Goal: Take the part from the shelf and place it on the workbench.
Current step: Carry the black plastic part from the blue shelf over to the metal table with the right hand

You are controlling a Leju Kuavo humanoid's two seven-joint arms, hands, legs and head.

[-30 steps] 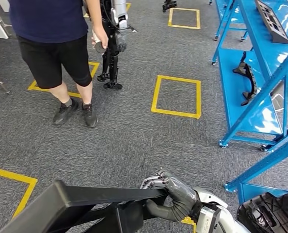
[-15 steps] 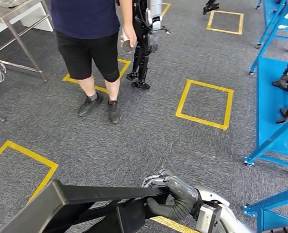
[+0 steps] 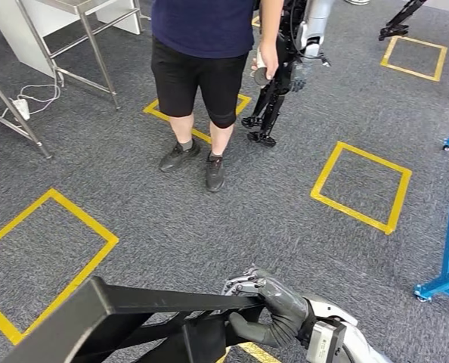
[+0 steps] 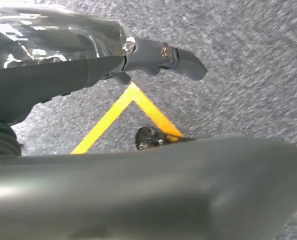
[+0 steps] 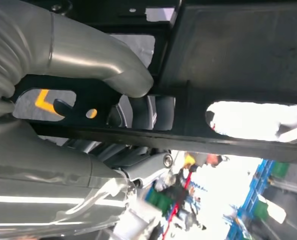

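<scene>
The right hand (image 3: 274,306) grips the end of the long black part (image 3: 137,314) above the grey carpet (image 3: 153,219) near a person (image 3: 211,45), its thumb (image 5: 101,62) pressing the slotted frame underneath, while the left hand (image 4: 56,65) hangs beside it, grip unclear.

— How many parts is the robot carrying?
— One long black metal frame part (image 3: 153,314), held at its end by the one grey right hand (image 3: 270,306).
— Ahead of that hand?
— One person in dark shorts (image 3: 208,72), two black-legged robots, and four yellow tape squares (image 3: 360,186) on the grey carpet.
</scene>
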